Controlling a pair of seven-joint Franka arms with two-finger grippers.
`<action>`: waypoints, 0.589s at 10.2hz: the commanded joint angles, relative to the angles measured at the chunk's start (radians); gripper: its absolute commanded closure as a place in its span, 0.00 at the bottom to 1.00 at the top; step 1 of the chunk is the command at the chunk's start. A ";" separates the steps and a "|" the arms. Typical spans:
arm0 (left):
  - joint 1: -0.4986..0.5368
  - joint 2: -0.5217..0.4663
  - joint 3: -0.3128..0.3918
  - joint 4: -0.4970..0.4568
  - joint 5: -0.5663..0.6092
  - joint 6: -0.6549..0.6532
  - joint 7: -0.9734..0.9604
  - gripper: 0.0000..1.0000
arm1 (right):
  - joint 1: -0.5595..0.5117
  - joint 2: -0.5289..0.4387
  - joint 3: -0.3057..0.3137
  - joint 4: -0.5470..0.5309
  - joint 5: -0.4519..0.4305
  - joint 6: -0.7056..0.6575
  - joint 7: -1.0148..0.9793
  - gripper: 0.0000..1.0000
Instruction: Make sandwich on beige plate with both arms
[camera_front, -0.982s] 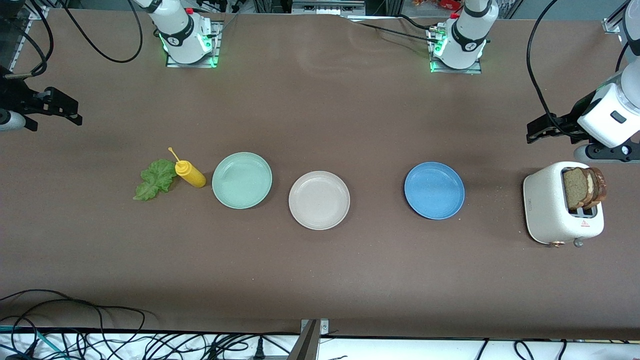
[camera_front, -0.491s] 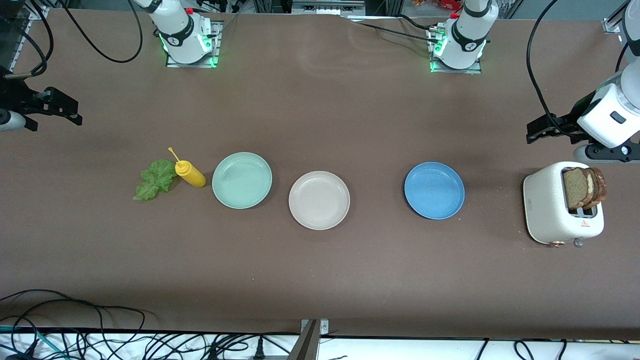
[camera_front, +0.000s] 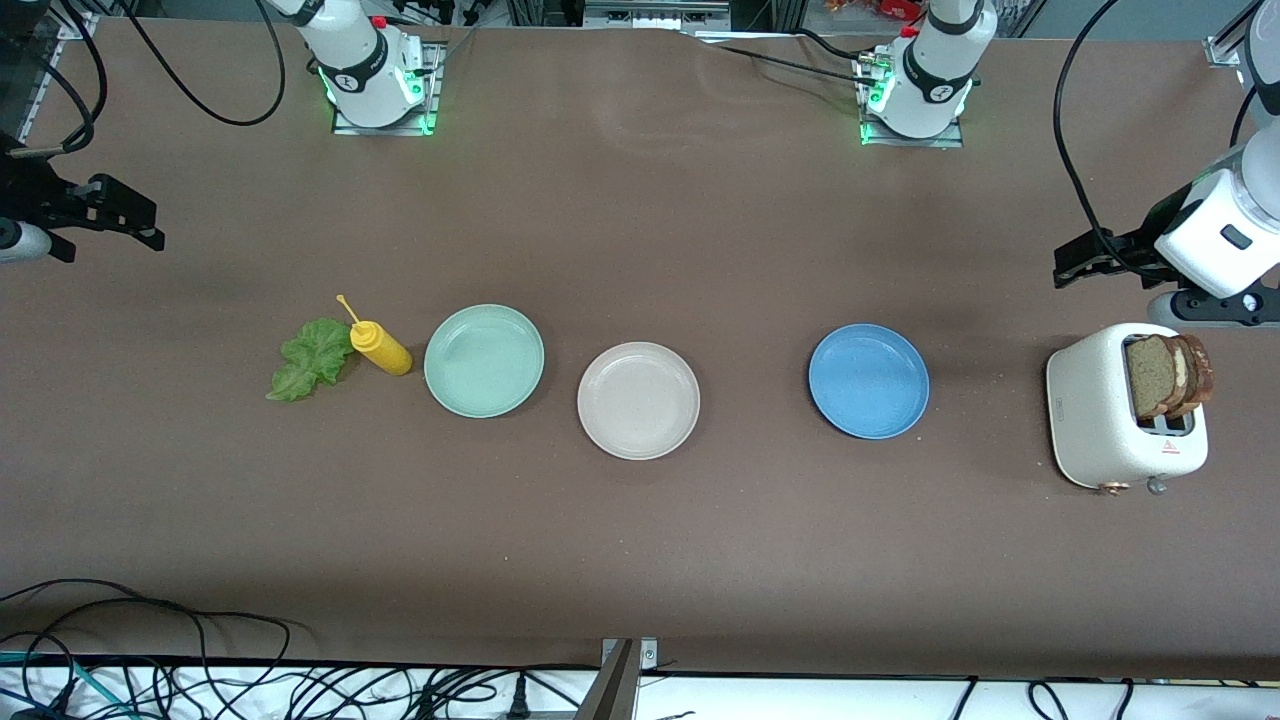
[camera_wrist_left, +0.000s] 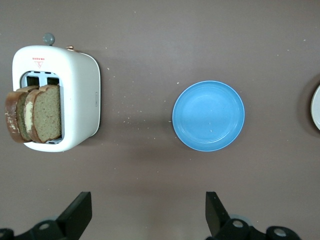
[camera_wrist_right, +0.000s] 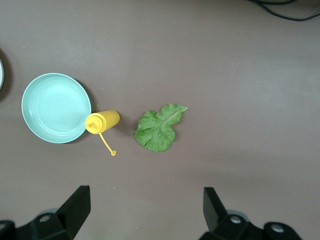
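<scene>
Almost nothing has moved since the earlier frame: the plates, the bread, the leaf and the bottle all lie exactly where they were, and both arms show only the faintest drift in place.

The left hand (camera_front: 1075, 262) hangs in the air at the left arm's end of the tabletop (camera_front: 640, 560), over bare surface just beside the toaster (camera_front: 1100, 405). Its fingers (camera_wrist_left: 77, 215) stand wide apart and hold nothing. The right hand (camera_front: 140, 222) hangs over the right arm's end of the tabletop, well apart from everything on it, its fingers (camera_wrist_right: 75, 207) also spread wide and empty. Both arms wait.

The beige plate (camera_front: 638, 400) sits near the middle of the tabletop with nothing on it, slightly nearer to the front camera than its neighbours. Toward the right arm's end lies the mint green plate (camera_front: 484, 360), just beside it; toward the left arm's end, farther off, lies the blue plate (camera_front: 868, 381).

The sandwich is not yet assembled. The two bread slices (camera_front: 1168, 375) stand upright in the toaster's slots, leaning against each other, their dark crust showing. The lettuce leaf (camera_front: 308, 358) lies flat on the tabletop toward the right arm's end, a small gap away from the yellow squeeze bottle (camera_front: 381, 348), which stands upright between the leaf and the mint green plate, with its thin cap strap pointing away from the front camera.
</scene>
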 joint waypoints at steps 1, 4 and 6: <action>0.041 0.016 0.000 -0.002 0.021 0.030 0.071 0.00 | -0.003 0.011 -0.002 0.028 0.017 -0.020 -0.002 0.00; 0.099 0.052 0.000 -0.002 0.021 0.073 0.117 0.00 | -0.004 0.013 -0.004 0.025 0.019 -0.022 -0.005 0.00; 0.137 0.082 0.000 -0.004 0.023 0.108 0.156 0.00 | -0.009 0.014 -0.019 0.027 0.019 -0.020 -0.014 0.00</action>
